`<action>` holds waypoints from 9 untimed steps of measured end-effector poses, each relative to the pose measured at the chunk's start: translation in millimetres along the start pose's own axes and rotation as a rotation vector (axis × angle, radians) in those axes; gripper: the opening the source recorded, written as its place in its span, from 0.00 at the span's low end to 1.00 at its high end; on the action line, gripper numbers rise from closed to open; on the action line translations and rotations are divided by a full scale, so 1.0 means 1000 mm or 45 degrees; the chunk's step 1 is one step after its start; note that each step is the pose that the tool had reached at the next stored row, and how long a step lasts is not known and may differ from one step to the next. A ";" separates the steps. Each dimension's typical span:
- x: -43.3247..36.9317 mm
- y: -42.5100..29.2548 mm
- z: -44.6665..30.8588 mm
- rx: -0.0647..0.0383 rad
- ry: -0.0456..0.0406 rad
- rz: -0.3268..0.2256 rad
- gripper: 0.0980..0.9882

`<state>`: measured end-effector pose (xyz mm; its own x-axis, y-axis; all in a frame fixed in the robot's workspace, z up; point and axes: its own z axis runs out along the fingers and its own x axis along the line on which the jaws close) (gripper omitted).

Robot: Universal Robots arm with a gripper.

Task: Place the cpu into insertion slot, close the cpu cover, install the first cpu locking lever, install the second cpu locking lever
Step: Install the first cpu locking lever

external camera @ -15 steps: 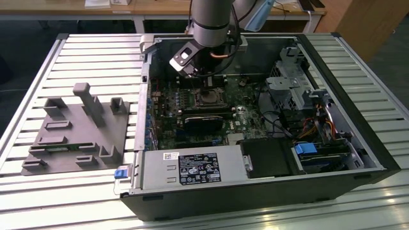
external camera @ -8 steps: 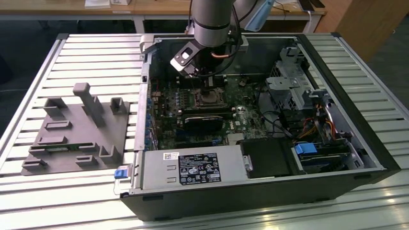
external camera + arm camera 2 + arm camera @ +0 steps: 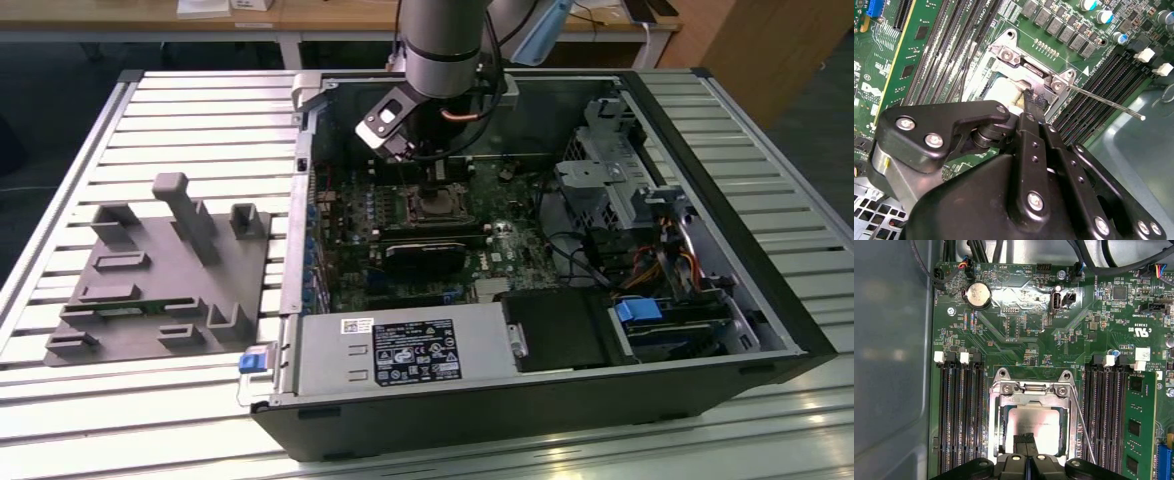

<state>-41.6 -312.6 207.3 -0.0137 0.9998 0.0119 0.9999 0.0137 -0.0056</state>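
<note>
cpu, the small flat square chip w/ pale silvery face (image 3: 1036, 420), sits in the insertion slot, the square silver-rimmed socket (image 3: 435, 206) on the green circuit board (image 3: 1019, 330), inside the open black pc case (image 3: 787, 330). it looks flat and square to the rim, so placement reads as done.

the black two-finger gripper (image 3: 1025, 438) hangs right over the chip's near edge, fingers narrow and pressed together, nothing seen between them. in the second wrist view the tips (image 3: 1032, 100) are at the edge of the chip, touching or just above, can't tell which. closed tips make one narrow pusher, prob why they're held that way this close to the socket.

the cpu cover, a thin silvery frame plate w/ square window (image 3: 1029, 399), seems to lie down around the chip, face showing thru the window; whether it's fully seated can't be told.

a thin steel wire lever (image 3: 1104, 101) sticks out free over the long black memory slots (image 3: 959, 415), not hooked, so locking isn't done.
</note>
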 end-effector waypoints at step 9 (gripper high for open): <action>0.0001 0.0000 -0.0042 0.000 0.000 0.000 0.01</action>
<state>-41.6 -312.6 211.5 -0.0136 0.9998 0.0119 0.9999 0.0137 -0.0056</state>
